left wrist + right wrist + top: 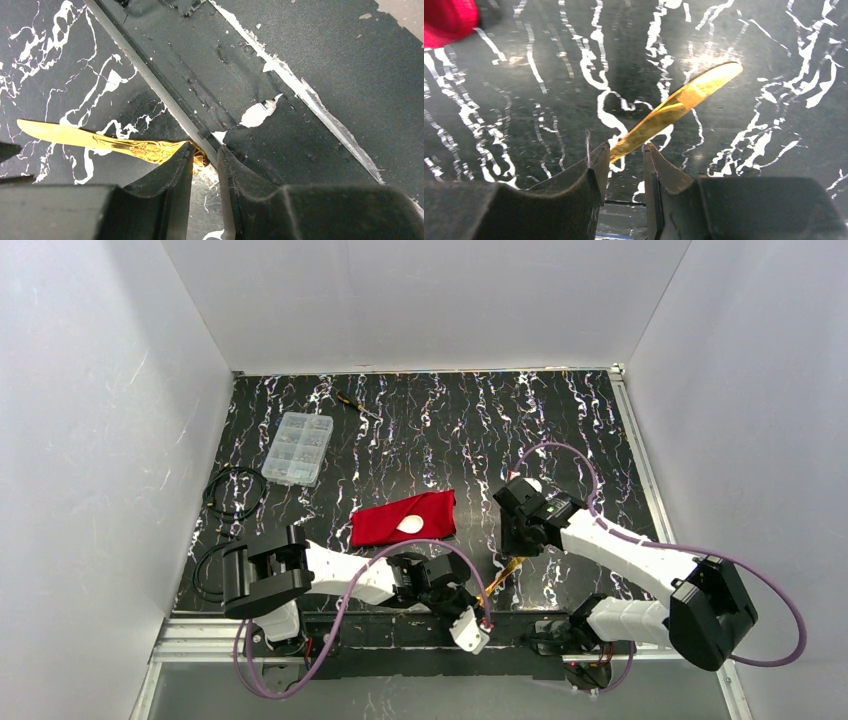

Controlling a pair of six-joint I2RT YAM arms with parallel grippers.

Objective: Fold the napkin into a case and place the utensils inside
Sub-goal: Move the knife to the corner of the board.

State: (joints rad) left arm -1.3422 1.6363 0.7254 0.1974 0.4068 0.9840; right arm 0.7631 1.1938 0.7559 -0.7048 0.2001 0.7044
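Napkin point(385, 525): folded, lay well beyond both sets of fingers.
Left gripper point(205, 167): narrow gap at the knife point(100, 141) handle's end; grip unclear.
Right gripper point(625, 162): slightly parted, knife just past fingertips.
Knife: lay flat.
Spoon point(410, 523): on napkin.

Plain white walls point(100, 440) around a black, white-veined marble-look tabletop point(420, 430).
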